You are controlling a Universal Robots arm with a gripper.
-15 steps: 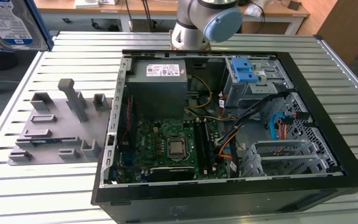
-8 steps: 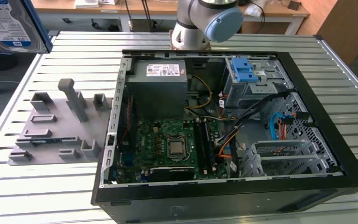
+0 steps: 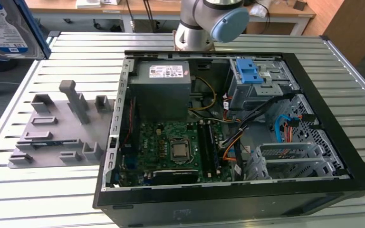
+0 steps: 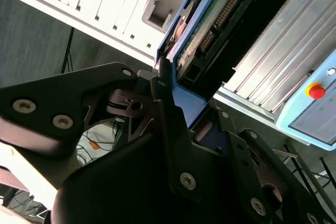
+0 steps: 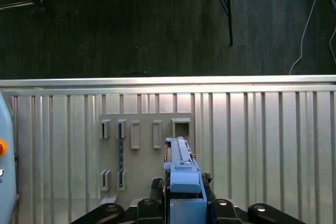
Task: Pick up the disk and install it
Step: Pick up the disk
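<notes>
The exterior view takes in the slatted table (image 3: 43, 190), the open computer case (image 3: 233, 209) just beside the grey holder plate (image 3: 49, 137), and the disk (image 3: 5, 28), label showing, raised well above that plate. Both wrist views give the grip instead: the pincer (image 4: 184, 103) (image 5: 182, 184) clamps the disk's blue frame, edge-on over the plate.

Plate (image 3: 49, 137) on table (image 3: 43, 199), exterior view's left of case (image 3: 233, 202) (disk (image 3: 2, 26) above).
</notes>
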